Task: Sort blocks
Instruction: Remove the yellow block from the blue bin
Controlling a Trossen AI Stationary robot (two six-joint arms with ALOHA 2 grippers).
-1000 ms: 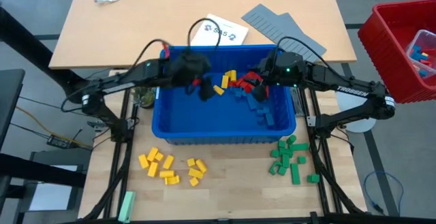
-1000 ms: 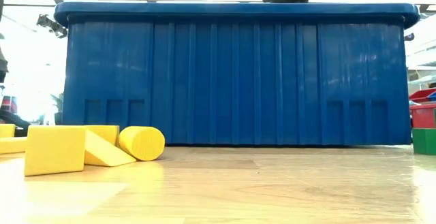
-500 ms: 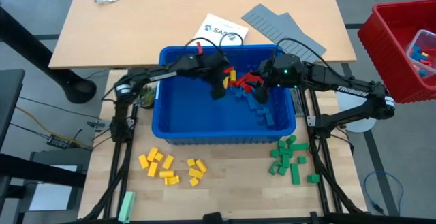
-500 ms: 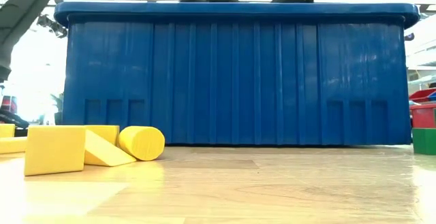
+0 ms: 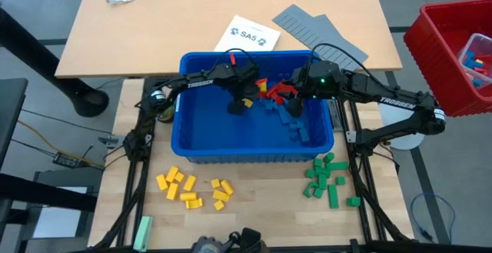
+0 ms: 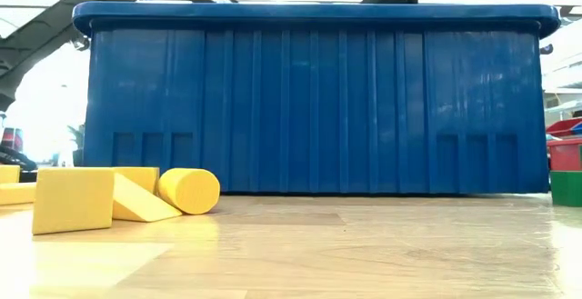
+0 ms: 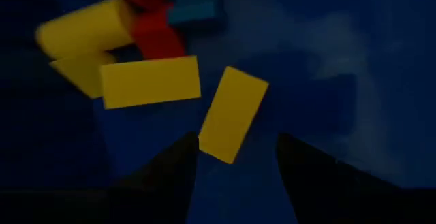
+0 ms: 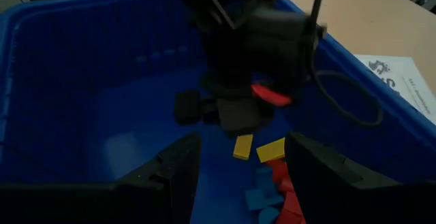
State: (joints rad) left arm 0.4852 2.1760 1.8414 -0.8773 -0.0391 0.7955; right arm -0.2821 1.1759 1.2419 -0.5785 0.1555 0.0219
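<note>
The blue bin point(image 5: 201, 134) holds loose blocks at its far right: yellow point(image 5: 258, 83), red point(image 5: 270, 93) and blue point(image 5: 298, 130). My left gripper point(image 5: 238, 104) is down inside the bin, pointing steeply down, open. In the left wrist view a yellow block point(image 7: 231, 114) lies flat on the bin floor, its near end between my left gripper's point(image 7: 235, 142) fingertips. Another yellow block point(image 7: 150, 81) and red blocks point(image 7: 158, 35) lie just beyond. My right gripper point(image 5: 290, 105) hangs open above the bin's right part; in its own wrist view, my right gripper point(image 8: 243, 146) holds nothing.
Sorted yellow blocks point(image 5: 192, 188) lie on the table in front of the bin at the left, green ones point(image 5: 329, 178) at the right. A pale green bar point(image 5: 142, 230) lies near left. Grey ridged panels point(image 5: 319, 30), a paper sheet point(image 5: 247, 34), a red bin point(image 5: 453, 53).
My left gripper has swung toward the bin's right part and sunk from above the rim down into the bin, rolling about its own axis, and now stands over the yellow blocks. Its fingers stay open. My right arm has kept still.
</note>
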